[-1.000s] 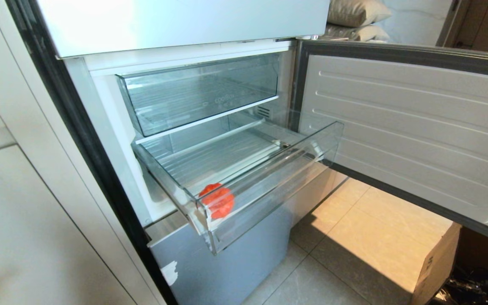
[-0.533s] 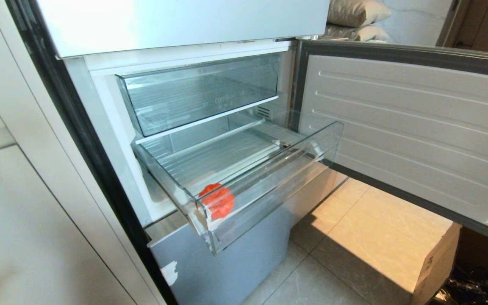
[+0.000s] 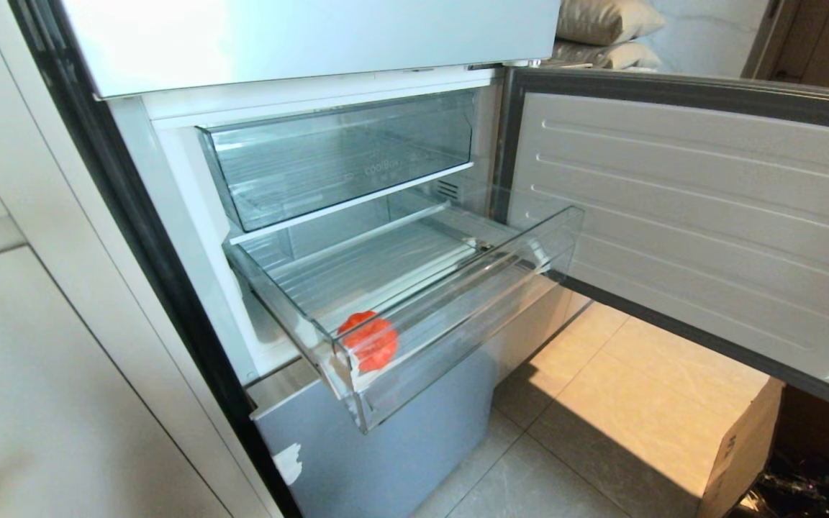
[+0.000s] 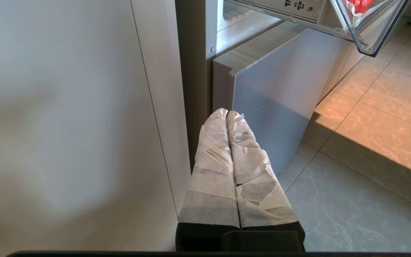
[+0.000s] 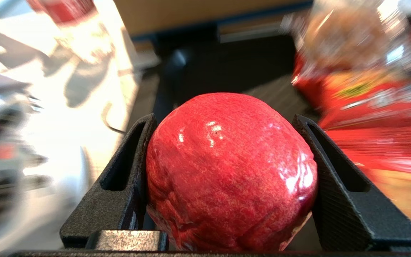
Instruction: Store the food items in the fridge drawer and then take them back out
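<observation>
The fridge drawer (image 3: 458,324), a deep clear bin, stands pulled out of the fridge. One food item, a small red-orange round piece (image 3: 370,342), lies in its front left corner; the left wrist view catches that piece (image 4: 359,4) through the drawer's corner (image 4: 369,39). Neither arm shows in the head view. My right gripper (image 5: 223,119) is shut on another food item, a glossy red round fruit (image 5: 227,171) that fills the gap between both black fingers. My left gripper (image 4: 227,112) is shut and holds nothing, parked low beside the fridge's grey lower front.
A second clear bin (image 3: 342,158) sits pushed in above the drawer. The fridge door (image 3: 688,216) stands open to the right over a cardboard box (image 3: 745,446). A pale cabinet (image 3: 40,396) borders the left. A red snack packet (image 5: 376,117) lies behind the held fruit.
</observation>
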Robot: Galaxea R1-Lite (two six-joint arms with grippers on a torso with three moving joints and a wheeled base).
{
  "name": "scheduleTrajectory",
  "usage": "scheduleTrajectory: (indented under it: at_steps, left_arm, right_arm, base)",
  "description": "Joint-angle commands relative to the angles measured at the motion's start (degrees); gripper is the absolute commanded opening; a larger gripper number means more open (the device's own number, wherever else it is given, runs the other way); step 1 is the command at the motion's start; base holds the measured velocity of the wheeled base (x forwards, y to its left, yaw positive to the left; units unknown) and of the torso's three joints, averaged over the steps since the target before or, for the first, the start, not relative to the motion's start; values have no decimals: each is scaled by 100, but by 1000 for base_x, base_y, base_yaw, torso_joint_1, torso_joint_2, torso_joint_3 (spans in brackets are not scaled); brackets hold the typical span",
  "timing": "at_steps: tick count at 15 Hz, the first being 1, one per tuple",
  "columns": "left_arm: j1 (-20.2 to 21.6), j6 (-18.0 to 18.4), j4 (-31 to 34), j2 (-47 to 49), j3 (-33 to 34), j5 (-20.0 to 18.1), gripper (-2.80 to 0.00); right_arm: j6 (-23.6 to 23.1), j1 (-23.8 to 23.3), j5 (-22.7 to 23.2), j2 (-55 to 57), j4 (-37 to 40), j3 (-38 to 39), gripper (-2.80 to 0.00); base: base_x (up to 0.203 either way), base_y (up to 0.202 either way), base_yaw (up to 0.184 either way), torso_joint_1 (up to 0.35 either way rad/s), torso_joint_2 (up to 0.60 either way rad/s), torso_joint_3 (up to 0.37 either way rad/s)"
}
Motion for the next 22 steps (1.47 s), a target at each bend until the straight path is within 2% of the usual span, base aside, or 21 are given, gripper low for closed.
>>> scheduleTrajectory:
  at_steps: [1, 5, 8, 9, 10, 13, 15, 17, 18, 20, 22]
  left_arm:
    - [0, 0, 0, 0, 0, 1, -280]
    - [0, 0, 0, 0, 0, 1, -280]
    - [0, 0, 0, 7, 0, 1, -280]
    - [0, 0, 0, 8, 0, 1, -280]
    - [0, 0, 0, 0, 0, 1, -280]
    - [0, 0, 0, 0, 0, 1, -280]
    - [0, 0, 0, 0, 0, 1, -280]
    - [0, 0, 0, 4, 0, 1, -280]
    - [0, 0, 0, 1, 0, 1, -280]
    - [0, 0, -9, 0, 0, 1, -280]
    - [0, 0, 0, 2, 0, 1, -280]
  right_arm:
    - [12, -209, -7, -1493, 158, 481, -280]
    - [20, -553, 135, -3943, 878, 1332, -280]
    - [4, -490, 254, -5726, 1312, 2105, -280]
    - [-11, -201, 277, -6231, 1436, 2415, -280]
    - [-64, 293, 288, -6549, 1548, 2655, -280]
    - [-555, 2668, 288, -7383, 2229, 3533, -280]
    - [-1082, 3900, 282, -8517, 3341, 4127, -280]
    - [-1493, 4528, 212, -9467, 4091, 4854, -280]
    - [-1681, 4678, 180, -9911, 4299, 5257, -280]
    - [-1842, 4826, 152, -10818, 4793, 5550, -280]
    - [-1863, 4915, 115, -11302, 4944, 5682, -280]
  base:
    - [0, 0, 0, 0, 0, 0]
    - [0, 0, 0, 0, 0, 0]
    - [0, 0, 0, 0, 0, 0]
    - [0, 0, 0, 0, 0, 0]
    - [0, 0, 0, 0, 0, 0]
    - [0, 0, 0, 0, 0, 0]
    - [0, 0, 0, 0, 0, 0]
    - [0, 0, 0, 0, 0, 0]
    - [0, 0, 0, 0, 0, 0]
    - [0, 0, 0, 0, 0, 0]
    - [0, 0, 0, 0, 0, 0]
